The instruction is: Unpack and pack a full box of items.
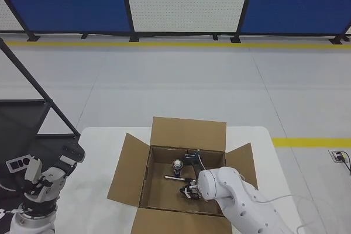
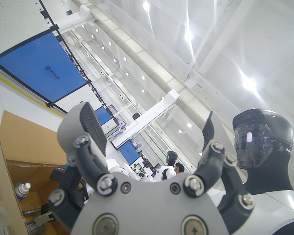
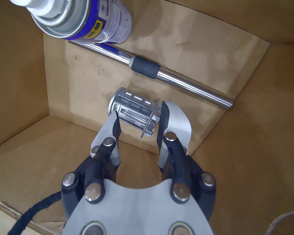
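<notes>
Right gripper (image 3: 140, 111) sits low inside the cardboard box (image 3: 19, 79), with walls close on either side and bare floor behind it. Its wrist tips down toward the floor, fingers apart astride the slotted metal cylinder (image 3: 129, 106), which lies between the tips. Just beyond lies a steel rod (image 3: 186, 85), and past that stands a spray can (image 3: 107, 13). Left gripper (image 2: 149, 128) hovers outside the box, jaws spread, pointing up.
</notes>
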`<act>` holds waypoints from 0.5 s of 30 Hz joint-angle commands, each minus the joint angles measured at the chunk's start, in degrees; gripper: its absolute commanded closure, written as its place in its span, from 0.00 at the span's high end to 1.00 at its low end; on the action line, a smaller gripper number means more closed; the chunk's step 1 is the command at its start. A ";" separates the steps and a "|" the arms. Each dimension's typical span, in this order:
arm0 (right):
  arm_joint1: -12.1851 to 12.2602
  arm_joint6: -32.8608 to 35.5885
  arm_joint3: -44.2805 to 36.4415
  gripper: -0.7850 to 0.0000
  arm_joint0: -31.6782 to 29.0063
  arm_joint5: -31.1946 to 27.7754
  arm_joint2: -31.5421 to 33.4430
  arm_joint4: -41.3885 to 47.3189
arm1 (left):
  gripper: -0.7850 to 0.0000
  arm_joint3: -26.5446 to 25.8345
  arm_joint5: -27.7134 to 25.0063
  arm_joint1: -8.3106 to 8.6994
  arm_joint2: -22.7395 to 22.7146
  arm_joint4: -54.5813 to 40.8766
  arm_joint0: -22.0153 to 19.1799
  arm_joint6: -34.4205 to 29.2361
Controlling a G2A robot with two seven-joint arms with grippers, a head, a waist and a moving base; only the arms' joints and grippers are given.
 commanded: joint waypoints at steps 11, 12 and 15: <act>0.10 0.87 -0.83 0.26 -2.58 -0.86 2.24 -3.50 | 1.00 0.06 0.28 -0.04 0.11 0.26 -0.37 -0.28; 0.04 1.05 -0.88 0.21 -2.71 -1.04 2.33 -3.68 | 1.00 0.13 0.23 -0.05 0.12 0.29 -0.38 -0.20; -0.16 1.41 -0.95 0.11 -2.99 -1.41 2.73 -4.42 | 1.00 0.17 0.13 -0.07 0.19 0.36 -0.38 -0.12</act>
